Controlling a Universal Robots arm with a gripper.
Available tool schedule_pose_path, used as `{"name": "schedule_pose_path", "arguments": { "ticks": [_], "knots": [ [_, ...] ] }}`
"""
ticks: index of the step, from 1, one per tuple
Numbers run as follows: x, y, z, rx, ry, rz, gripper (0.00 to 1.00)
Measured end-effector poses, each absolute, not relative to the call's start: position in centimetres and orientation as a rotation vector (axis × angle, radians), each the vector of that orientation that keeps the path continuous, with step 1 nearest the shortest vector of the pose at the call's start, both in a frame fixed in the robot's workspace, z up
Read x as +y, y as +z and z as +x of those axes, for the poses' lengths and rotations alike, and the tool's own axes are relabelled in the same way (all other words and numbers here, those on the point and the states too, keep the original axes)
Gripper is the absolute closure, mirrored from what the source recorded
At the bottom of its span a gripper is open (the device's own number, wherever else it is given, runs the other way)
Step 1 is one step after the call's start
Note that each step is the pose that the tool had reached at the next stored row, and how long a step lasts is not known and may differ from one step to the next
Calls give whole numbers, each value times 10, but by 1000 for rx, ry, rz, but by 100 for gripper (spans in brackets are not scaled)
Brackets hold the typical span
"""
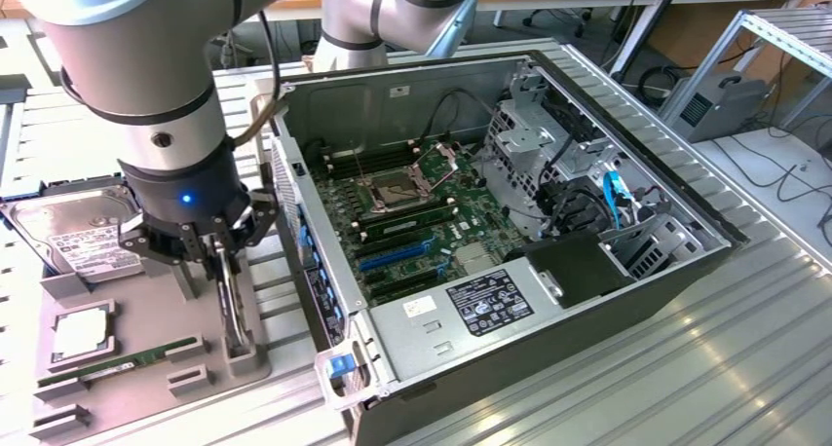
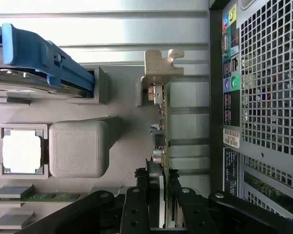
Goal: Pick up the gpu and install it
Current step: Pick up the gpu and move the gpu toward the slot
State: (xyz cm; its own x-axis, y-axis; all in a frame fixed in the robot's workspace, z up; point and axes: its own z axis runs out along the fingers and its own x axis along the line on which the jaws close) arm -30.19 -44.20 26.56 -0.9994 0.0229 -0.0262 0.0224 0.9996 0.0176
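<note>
Gpu gripped, not yet installed.
The gripper (image 2: 161,180) was closed narrowly on the gpu (image 2: 162,117), which stood in the grey tray (image 1: 143,315), nine o'clock from the open computer case (image 1: 547,358).

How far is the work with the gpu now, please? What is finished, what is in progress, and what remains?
Done: the end effector is down at the gpu on the grey tray. In hand: its fingers appear to press both faces of the card, which stands on edge in its holder. Left: the card is not yet lifted, and the blue slot in the open computer case holds no card.
</note>
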Motion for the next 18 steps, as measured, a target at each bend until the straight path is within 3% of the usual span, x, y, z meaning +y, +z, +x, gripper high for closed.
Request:
{"name": "schedule_pose_path", "arguments": {
  "ticks": [18],
  "knots": [
    [-442, 280, -302, 3115, 27, 35, 73]
  ]
}}
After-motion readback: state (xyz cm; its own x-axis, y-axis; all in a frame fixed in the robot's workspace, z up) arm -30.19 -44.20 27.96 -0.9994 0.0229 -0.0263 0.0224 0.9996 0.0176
